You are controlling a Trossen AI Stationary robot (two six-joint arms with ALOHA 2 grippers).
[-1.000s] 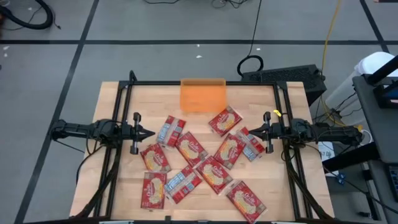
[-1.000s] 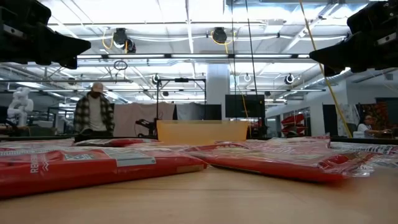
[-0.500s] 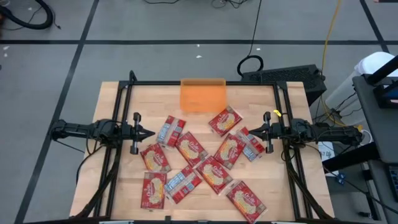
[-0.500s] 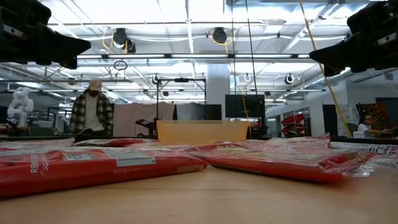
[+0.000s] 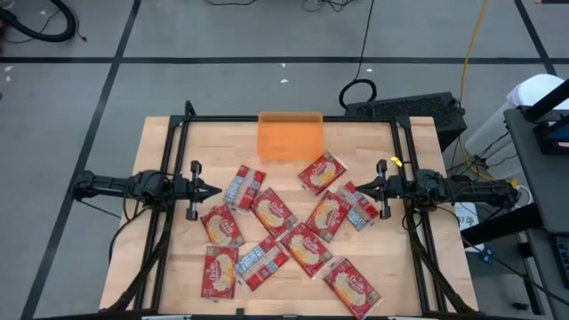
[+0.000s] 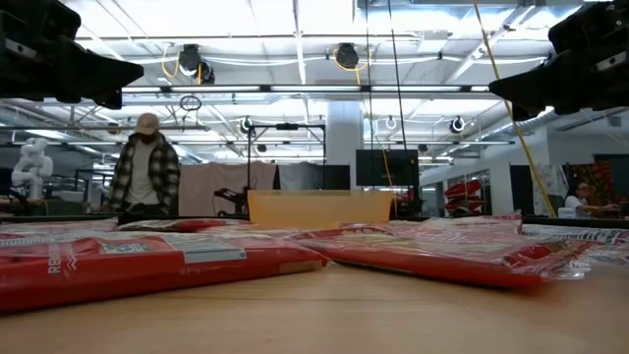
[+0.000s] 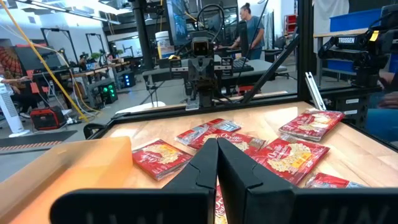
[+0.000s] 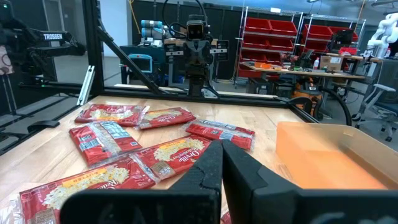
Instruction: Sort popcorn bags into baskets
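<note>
Several red popcorn bags (image 5: 286, 236) lie flat and scattered on the wooden table, some overlapping and some showing a silver-grey side (image 5: 242, 185). An orange translucent basket (image 5: 290, 134) stands at the table's far edge, middle. My left gripper (image 5: 216, 190) hovers shut at the table's left side, pointing level toward the bags. My right gripper (image 5: 360, 188) hovers shut at the right side, facing it. Both hold nothing. The wrist views show the bags (image 7: 159, 157) (image 8: 165, 155) and the basket (image 8: 323, 155) ahead of the shut fingers.
A black metal frame (image 5: 289, 117) runs around the table, with rails along both sides. A person (image 6: 145, 177) in a checked shirt stands in the room behind the table. Bare wood lies between the basket and the bags.
Both arms have kept still and no bag has moved. The person in the room behind the table has come nearer.
</note>
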